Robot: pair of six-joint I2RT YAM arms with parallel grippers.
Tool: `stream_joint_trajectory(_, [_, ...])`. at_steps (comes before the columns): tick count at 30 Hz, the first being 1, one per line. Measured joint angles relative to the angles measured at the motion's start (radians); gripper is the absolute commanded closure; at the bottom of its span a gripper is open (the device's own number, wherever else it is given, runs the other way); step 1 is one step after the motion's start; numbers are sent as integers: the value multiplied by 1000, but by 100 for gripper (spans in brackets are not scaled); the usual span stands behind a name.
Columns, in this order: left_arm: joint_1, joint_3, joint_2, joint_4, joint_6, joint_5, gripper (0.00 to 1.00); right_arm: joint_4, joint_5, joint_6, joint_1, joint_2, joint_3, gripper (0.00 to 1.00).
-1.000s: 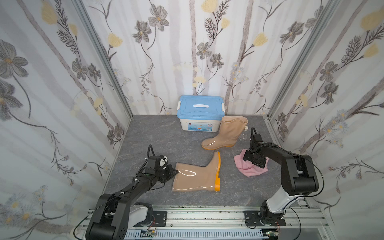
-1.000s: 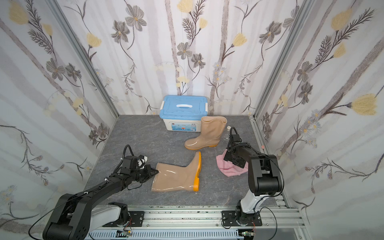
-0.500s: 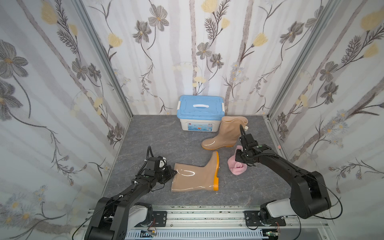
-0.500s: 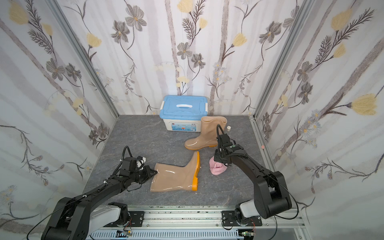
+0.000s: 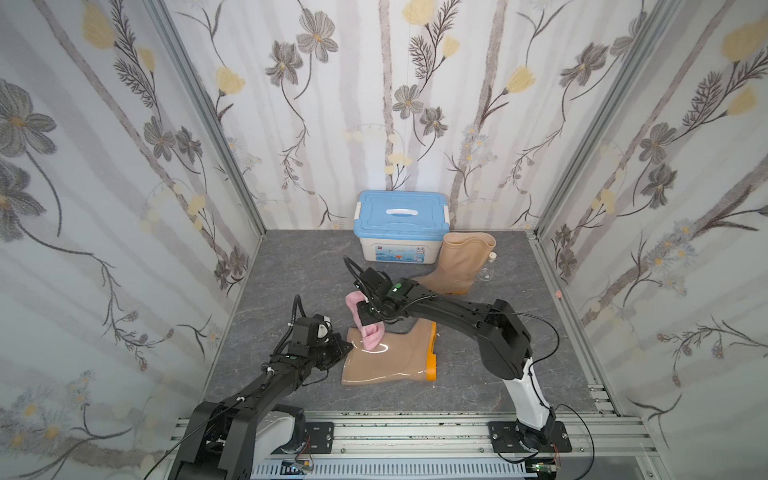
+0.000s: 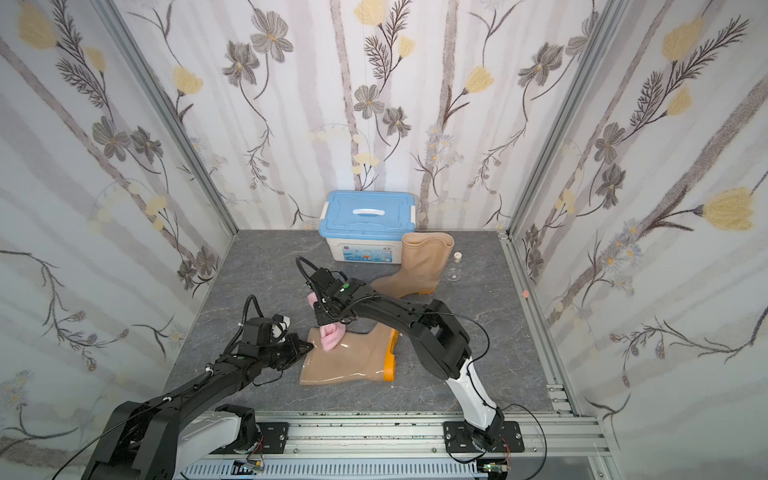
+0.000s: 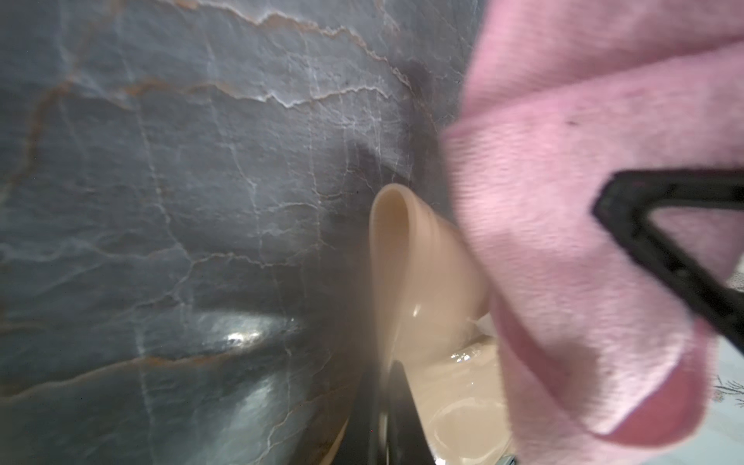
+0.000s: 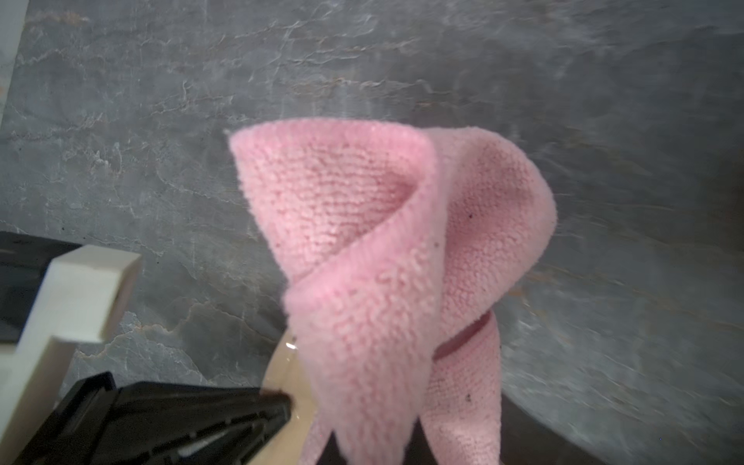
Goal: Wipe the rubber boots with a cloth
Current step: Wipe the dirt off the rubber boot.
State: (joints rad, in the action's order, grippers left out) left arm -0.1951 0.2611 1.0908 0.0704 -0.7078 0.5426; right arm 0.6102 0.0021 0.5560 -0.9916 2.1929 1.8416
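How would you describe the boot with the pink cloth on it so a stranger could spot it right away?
Start at the blue-lidded box against the back wall and come forward across the grey floor. The tan boot there lies on its side with the pink cloth touching its shaft; its twin stands upright beside the box.

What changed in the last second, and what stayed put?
The right hand closed on the cloth, lifted it off the table and carried it to the robot's left, onto the lying boot. Unchanged: the left hand shut on that boot's opening, the standing boot, the box.
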Motion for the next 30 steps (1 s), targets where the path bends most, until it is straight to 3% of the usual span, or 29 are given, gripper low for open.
stream_joint_trajectory(4, [0,-2,-10,-4,0,-1,100,52,-62,0,-17,106,92,100])
stream_joint_trajectory(9, [0,-3,-13,-8,0,-3,100,120,-28,0,-10,18,-31,100])
stream_joint_trajectory(18, [0,-3,-2,-3,0,-7,100,403,365,-26,29,-208,-262,100])
stream_joint_trajectory(24, [-3,-2,2,14,1,22,100,468,488,-27,42,-322,-329,100])
stream_joint_trajectory(27, [-1,-2,6,3,0,-9,100,431,452,-52,6,-324,-305,100])
stream_joint_trajectory(30, [-1,-2,6,1,0,-16,100,275,278,-49,-19,-258,-270,100])
